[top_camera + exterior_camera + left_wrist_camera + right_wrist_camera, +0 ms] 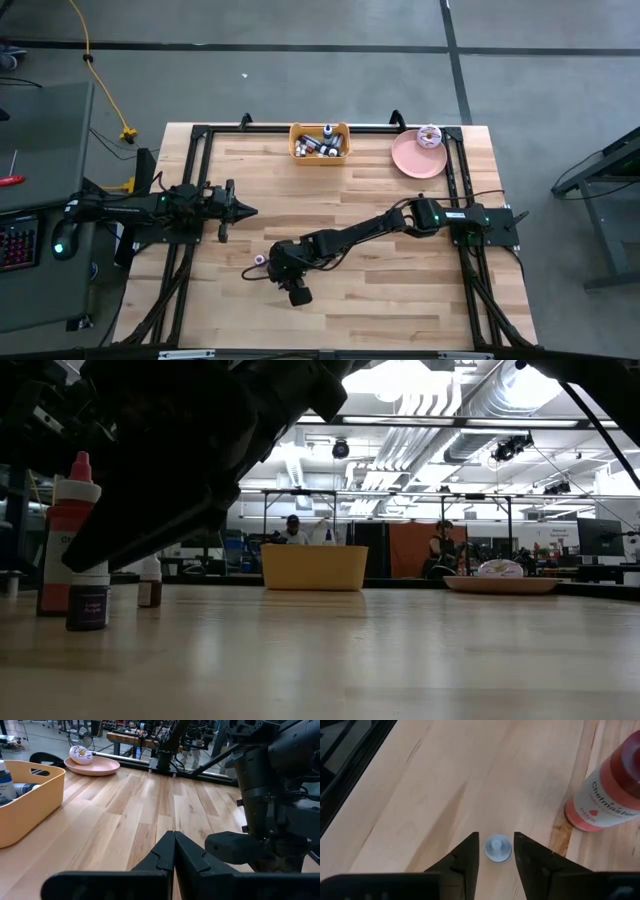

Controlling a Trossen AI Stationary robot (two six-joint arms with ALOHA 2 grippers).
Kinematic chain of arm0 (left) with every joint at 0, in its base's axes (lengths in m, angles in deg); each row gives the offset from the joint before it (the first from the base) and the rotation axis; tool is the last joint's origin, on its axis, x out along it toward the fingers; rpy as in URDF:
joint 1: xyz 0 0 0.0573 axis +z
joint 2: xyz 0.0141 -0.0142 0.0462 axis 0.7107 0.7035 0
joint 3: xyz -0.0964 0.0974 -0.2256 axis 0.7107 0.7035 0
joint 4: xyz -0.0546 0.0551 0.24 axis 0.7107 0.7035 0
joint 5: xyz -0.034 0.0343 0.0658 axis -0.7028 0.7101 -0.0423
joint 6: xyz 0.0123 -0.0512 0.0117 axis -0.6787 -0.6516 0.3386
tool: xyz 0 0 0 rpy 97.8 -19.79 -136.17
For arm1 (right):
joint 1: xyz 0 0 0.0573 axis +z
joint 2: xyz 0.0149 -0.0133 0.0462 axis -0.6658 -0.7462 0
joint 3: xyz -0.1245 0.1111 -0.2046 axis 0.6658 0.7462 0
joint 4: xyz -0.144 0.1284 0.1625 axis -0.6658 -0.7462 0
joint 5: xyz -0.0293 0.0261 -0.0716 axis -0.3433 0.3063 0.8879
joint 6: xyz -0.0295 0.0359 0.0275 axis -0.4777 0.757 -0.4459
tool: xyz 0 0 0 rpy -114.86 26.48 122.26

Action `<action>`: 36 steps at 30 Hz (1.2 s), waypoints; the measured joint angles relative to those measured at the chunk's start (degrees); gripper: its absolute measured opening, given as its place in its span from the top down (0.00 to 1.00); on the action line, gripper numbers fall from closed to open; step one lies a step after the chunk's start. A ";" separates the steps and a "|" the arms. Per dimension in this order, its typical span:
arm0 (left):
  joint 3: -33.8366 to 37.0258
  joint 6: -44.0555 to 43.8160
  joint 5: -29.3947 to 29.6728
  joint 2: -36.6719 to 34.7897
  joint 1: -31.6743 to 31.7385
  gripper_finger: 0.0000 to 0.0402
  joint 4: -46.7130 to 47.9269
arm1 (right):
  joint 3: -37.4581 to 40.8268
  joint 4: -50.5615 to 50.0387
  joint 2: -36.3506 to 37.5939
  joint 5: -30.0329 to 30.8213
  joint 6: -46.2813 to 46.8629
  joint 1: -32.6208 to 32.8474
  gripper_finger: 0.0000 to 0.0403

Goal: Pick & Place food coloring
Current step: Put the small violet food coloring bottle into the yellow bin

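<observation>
right gripper [495, 851] narrowly parted, straddling small bottle's white cap [498, 848], not yet pinching | bottle upright, long axis vertical, directly below | pink bottle [610, 790] at 2 o'clock | left gripper [245, 210] farther, closed

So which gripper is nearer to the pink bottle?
Right. The right gripper is just beside the pink bottle, with its fingers around a small white cap. The left gripper waits farther away at the left side.

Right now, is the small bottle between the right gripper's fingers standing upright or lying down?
Upright: the right wrist view looks straight down on the small bottle's round white cap, between the right gripper's open fingers.
</observation>
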 joint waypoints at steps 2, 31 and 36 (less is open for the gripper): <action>0.01 0.01 0.00 0.00 -0.01 1.00 0.00 | 0.00 0.00 0.00 0.00 0.00 0.00 0.74; 0.01 0.02 0.00 -0.02 -0.02 1.00 0.00 | -0.07 -5.27 5.01 4.05 -1.53 0.07 0.89; 0.00 0.02 0.00 -0.01 0.00 1.00 0.00 | -0.07 -9.52 9.60 6.85 -1.15 0.04 0.89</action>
